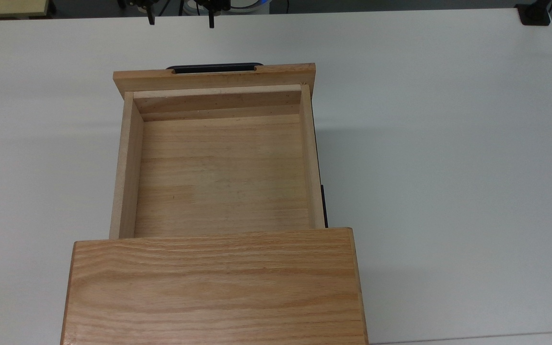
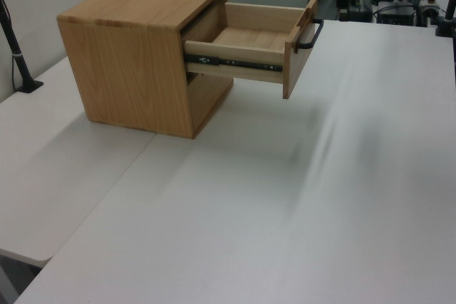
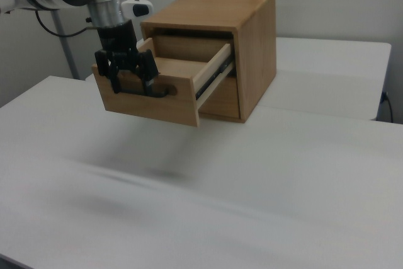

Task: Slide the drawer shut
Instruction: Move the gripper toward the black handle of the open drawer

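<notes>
The drawer [image 1: 221, 177] is light wood, empty, with a black handle [image 3: 143, 89]. It stands pulled far out of the cabinet [image 2: 139, 55] on the white desk [image 1: 448, 167]. In the right view, the gripper [image 3: 128, 74] hangs at the front panel, its fingers [image 3: 149, 69] spread apart above the handle, holding nothing.

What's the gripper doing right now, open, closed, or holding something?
Gripper: in front of the pulled-out drawer, by its handle; it is open.
</notes>
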Robot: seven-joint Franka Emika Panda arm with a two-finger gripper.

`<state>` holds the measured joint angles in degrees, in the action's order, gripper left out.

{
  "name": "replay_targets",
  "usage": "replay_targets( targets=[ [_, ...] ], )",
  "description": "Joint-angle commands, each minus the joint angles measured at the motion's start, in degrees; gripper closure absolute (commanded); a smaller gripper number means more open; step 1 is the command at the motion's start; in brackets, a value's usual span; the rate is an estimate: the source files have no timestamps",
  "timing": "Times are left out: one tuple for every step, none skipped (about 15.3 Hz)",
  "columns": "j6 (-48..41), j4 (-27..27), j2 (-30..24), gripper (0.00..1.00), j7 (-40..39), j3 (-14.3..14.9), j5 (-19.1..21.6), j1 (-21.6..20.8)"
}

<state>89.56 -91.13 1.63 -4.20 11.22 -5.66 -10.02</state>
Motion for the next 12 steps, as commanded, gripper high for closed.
replay_targets(
  targets=[
    [-1.75,0.25,-0.49,0.0,-0.73,0.9,-0.67,-0.44],
    [-1.75,0.25,-0.4,0.0,-0.73,0.82,-0.58,-0.44],
    [-1.75,0.25,-0.32,0.0,-0.64,0.82,-0.41,-0.53],
    [-1.75,0.16,-0.32,0.0,-0.64,0.82,-0.41,-0.53],
    [-1.75,0.16,-0.32,0.02,-0.64,0.82,-0.41,-0.62],
    [-1.75,0.16,-0.32,0.07,-0.64,0.73,-0.41,-0.53],
    [-1.75,0.16,-0.23,0.12,-0.64,0.56,-0.41,-0.62],
    [-1.75,0.16,-0.23,0.19,-0.72,0.56,-0.41,-0.62],
    [-1.75,0.16,-0.14,0.3,-0.73,0.47,-0.41,-0.62],
    [-1.75,0.16,-0.14,0.42,-0.73,0.47,-0.32,-0.62],
    [-1.67,0.16,0.03,0.52,-0.73,0.47,-0.06,-0.62],
    [-1.58,0.16,0.21,0.59,-0.73,0.38,0.12,-0.62]
  ],
)
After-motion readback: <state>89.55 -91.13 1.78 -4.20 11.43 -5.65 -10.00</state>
